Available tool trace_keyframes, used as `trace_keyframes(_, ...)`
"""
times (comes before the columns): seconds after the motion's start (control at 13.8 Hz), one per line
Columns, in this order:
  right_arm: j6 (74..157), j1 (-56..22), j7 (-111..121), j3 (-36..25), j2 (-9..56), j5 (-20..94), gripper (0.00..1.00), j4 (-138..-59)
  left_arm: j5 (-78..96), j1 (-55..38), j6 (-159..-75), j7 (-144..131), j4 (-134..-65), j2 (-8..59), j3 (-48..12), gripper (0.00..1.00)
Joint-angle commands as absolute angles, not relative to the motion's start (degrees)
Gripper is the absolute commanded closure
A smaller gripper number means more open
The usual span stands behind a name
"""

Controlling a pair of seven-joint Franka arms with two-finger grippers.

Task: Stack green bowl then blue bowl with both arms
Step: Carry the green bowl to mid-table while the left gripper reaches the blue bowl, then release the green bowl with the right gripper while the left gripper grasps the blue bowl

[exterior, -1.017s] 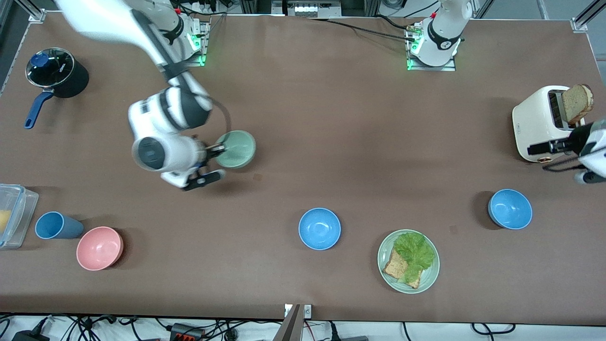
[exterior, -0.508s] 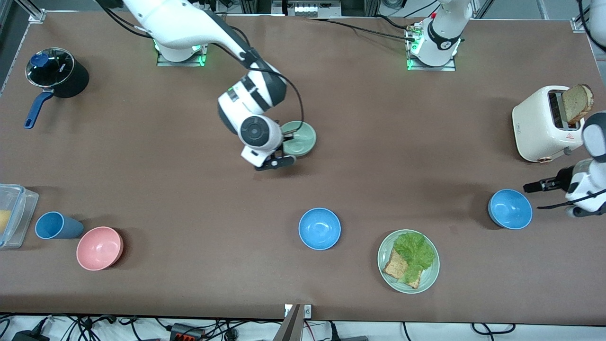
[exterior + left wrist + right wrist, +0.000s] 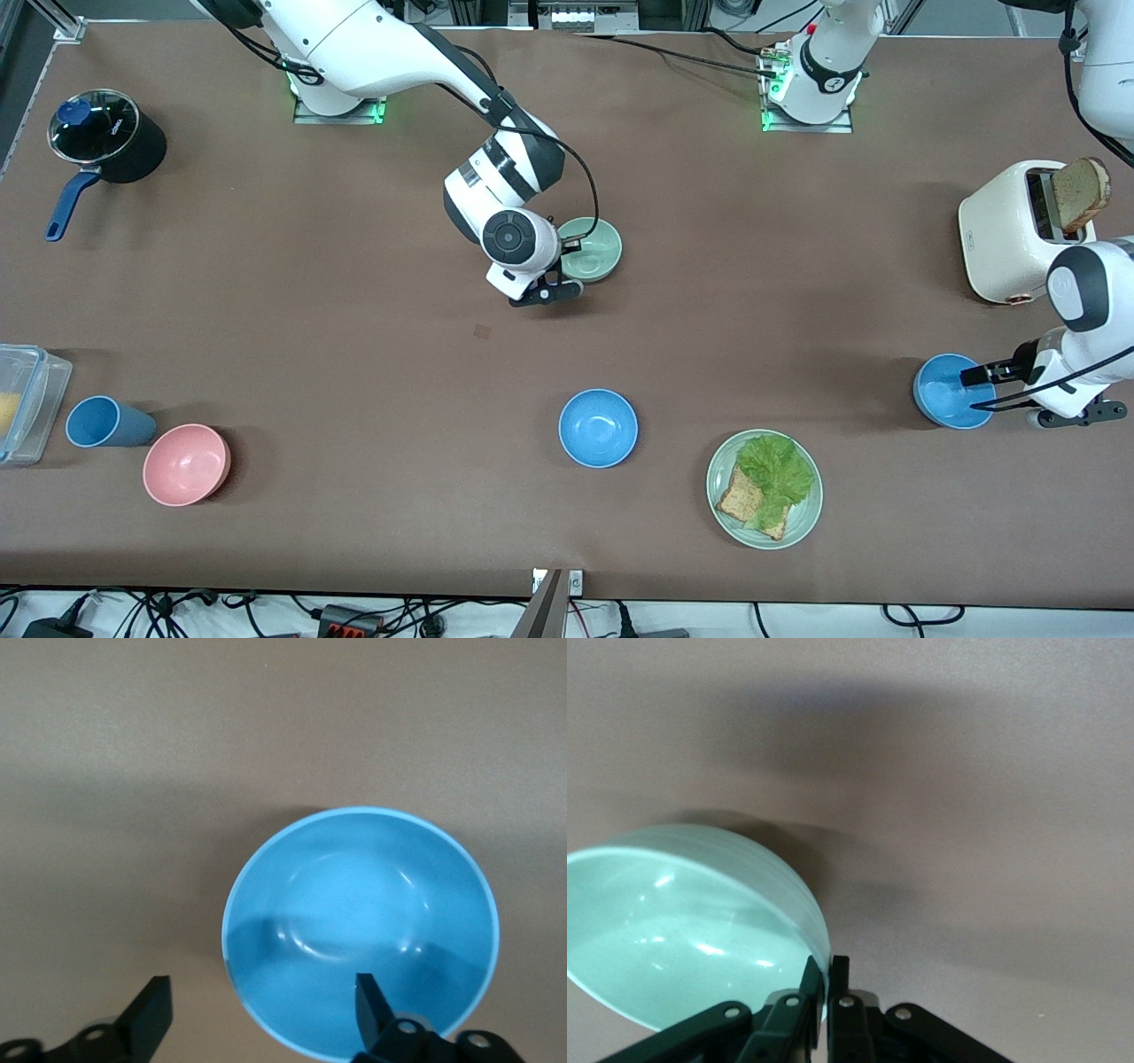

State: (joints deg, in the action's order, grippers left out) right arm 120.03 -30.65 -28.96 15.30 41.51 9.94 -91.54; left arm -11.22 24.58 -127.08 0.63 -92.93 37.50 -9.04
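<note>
**Right pincer carries the green bowl; left pincer straddles a blue bowl's rim**

At the right arm's end of the brown table point(image 3: 354, 372) stand a black saucepan with a glass lid and blue handle point(image 3: 106, 140), a clear plastic container point(image 3: 25, 403), a tall blue cup point(image 3: 104, 422) and, just beside the cup, a small round pink bowl point(image 3: 187, 464).

The right arm reaches out from its base toward the middle of the table. Its black two-finger right pincer point(image 3: 567, 266) is clamped narrowly on the rim of the small, glossy, pale sage-green bowl point(image 3: 592, 250); in the right wrist view the fingers point(image 3: 811, 989) pinch the bowl's point(image 3: 682, 921) edge, and the bowl hangs tilted above the table with its shadow below.

Nearer the front camera, a bright sky-blue bowl point(image 3: 598, 428) sits alone on the table. Beside it, toward the left arm's end, lies a flat pale-green plate with toast and lettuce point(image 3: 764, 488).

A second sky-blue bowl point(image 3: 950, 392) rests on the table toward the left arm's end. The left pincer point(image 3: 979, 377) is at its rim, spread wide: in the left wrist view one finger point(image 3: 372, 1005) is over the inside of the bowl point(image 3: 372, 912) and the other over the table outside it. Farther from the camera stands a cream toaster with a slice of bread sticking up point(image 3: 1019, 230).
</note>
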Motion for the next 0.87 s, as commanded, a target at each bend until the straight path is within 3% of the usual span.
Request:
trace_keyframes(0.0,119.1,-30.1,-32.8,14.7,41.5,10.0,0.0,-90.1,-12.7,25.0,-130.1,1.1,-91.2,40.1,-9.2,0.19)
trace_keyframes(0.15,118.1,-29.0,-33.3,14.6,37.9,9.8,0.0,-90.1,-12.6,25.5,-131.4,3.5,-91.2,40.9,-9.2,0.3)
trace_keyframes(0.36,113.9,-28.9,-33.3,9.8,30.9,8.4,0.0,-89.8,-12.6,26.0,-132.5,6.6,-91.2,41.0,-9.3,0.52)
trace_keyframes(0.51,111.5,-28.6,-32.3,4.0,25.7,7.0,0.0,-89.8,-12.6,26.0,-132.4,9.3,-91.2,40.9,-9.3,0.72)
trace_keyframes(0.8,108.6,-27.7,-24.8,-6.3,20.3,3.1,0.0,-88.9,-11.7,26.3,-130.9,20.1,-91.2,39.4,-9.8,0.99)
